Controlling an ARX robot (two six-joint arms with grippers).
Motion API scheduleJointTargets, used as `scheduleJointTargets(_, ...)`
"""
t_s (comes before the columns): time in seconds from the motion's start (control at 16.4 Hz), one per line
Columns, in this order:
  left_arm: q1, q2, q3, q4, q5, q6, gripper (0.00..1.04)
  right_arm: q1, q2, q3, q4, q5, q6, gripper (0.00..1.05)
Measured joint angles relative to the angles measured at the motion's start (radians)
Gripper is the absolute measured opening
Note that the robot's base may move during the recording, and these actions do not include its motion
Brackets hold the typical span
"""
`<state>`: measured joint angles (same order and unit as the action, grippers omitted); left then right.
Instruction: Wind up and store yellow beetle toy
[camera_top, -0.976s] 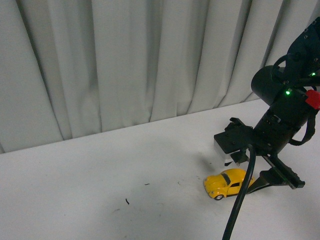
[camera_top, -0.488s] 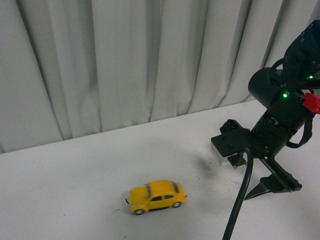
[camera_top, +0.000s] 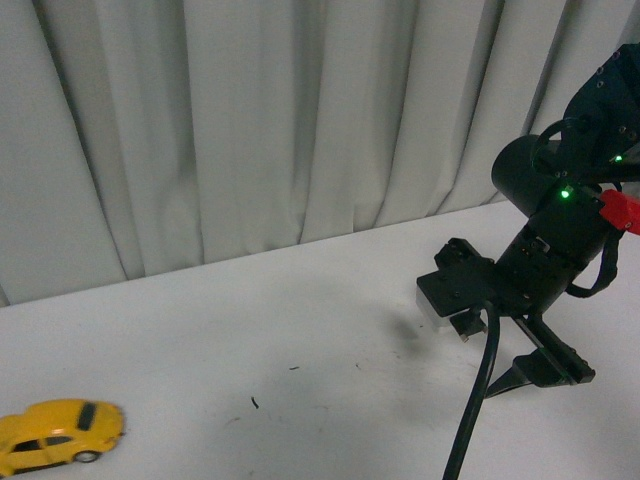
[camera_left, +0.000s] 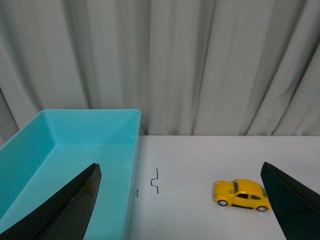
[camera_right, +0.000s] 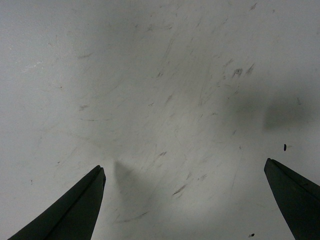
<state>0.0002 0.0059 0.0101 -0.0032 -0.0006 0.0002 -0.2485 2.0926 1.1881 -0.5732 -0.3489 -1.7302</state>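
The yellow beetle toy (camera_top: 55, 435) stands on its wheels on the white table at the far left of the front view, partly cut by the frame edge. In the left wrist view the yellow beetle toy (camera_left: 242, 194) sits side-on on the table, ahead of my open left gripper (camera_left: 179, 166) and close to one finger (camera_left: 292, 205). My right gripper (camera_top: 530, 375) hangs open just above the table at the right, far from the toy. The right wrist view has only bare, scuffed table between the open right gripper (camera_right: 184, 165) fingers.
A light blue bin (camera_left: 90, 127) stands beside the left gripper, its near wall next to small black marks (camera_left: 155, 180) on the table. Grey curtains (camera_top: 250, 130) close off the table's far edge. A black cable (camera_top: 478, 400) hangs from the right arm.
The toy has rolled left across the table, from beside the right gripper's fingers to the far left of the front view. The right gripper has stayed at about the same height.
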Motion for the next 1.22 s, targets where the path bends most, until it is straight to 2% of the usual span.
scheduleJointTargets(0.55,0.000,0.000,0.000,0.000,0.000,0.000,0.98,0.006,-0.108,-0.019,0.002,-0.032,0.000,0.98)
scheduleJointTargets(1.22,0.000,0.000,0.000,0.000,0.000,0.000,0.98,0.027,-0.638,-0.029,0.098,-0.240,0.058,0.98)
